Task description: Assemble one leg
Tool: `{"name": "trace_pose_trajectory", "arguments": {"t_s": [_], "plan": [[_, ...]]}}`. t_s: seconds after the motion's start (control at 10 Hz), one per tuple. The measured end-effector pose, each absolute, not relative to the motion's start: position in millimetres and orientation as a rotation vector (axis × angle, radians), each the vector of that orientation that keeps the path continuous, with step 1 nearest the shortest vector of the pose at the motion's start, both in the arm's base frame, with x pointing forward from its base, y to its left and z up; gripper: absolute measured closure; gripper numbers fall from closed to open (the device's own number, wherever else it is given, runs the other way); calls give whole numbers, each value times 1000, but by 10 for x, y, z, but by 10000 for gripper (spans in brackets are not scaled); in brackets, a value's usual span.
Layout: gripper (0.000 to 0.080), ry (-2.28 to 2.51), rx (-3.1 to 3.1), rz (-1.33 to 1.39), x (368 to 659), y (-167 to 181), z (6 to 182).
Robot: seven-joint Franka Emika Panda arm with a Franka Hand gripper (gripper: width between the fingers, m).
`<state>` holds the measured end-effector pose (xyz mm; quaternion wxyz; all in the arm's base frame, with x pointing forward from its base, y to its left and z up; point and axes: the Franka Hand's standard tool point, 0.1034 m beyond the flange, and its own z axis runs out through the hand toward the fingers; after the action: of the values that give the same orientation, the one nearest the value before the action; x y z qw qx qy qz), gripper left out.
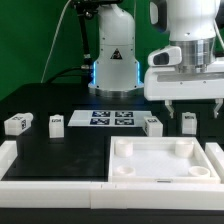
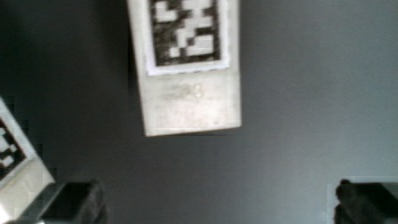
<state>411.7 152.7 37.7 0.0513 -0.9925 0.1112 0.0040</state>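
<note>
Four small white legs with marker tags lie on the black table in the exterior view: one (image 1: 17, 124) and another (image 1: 56, 123) at the left, a third (image 1: 152, 124) by the tray's far edge, and a fourth (image 1: 189, 121) at the right. My gripper (image 1: 193, 107) hangs open and empty just above the fourth leg. In the wrist view one leg (image 2: 187, 70) lies lengthwise on the table, tag end away from my gripper (image 2: 221, 205). It lies beyond the dark fingertips (image 2: 71, 200), not between them. The jaws stand wide apart with bare table between.
The large white tray-like part (image 1: 118, 172) with round corner sockets fills the front right. The marker board (image 1: 110, 119) lies at the middle back. The arm's base (image 1: 113, 60) stands behind it. A white rail (image 1: 20, 160) runs along the front left. Another tagged white piece (image 2: 15, 145) shows at the wrist view's edge.
</note>
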Motion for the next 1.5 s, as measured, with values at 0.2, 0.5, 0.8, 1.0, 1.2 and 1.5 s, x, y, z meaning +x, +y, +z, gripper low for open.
{"name": "trace_pose_trajectory", "arguments": {"t_s": [0.2, 0.5, 0.8, 1.0, 1.2, 1.5], "plan": [[150, 309, -3027, 52, 4127, 1506, 377], [150, 201, -3021, 417, 4065, 1435, 368], [150, 135, -2946, 797, 3939, 1446, 321], [150, 115, -2869, 1041, 3889, 1481, 312], [150, 89, -2764, 1319, 3762, 1534, 307], [150, 95, -2703, 1442, 3725, 1546, 126]]}}
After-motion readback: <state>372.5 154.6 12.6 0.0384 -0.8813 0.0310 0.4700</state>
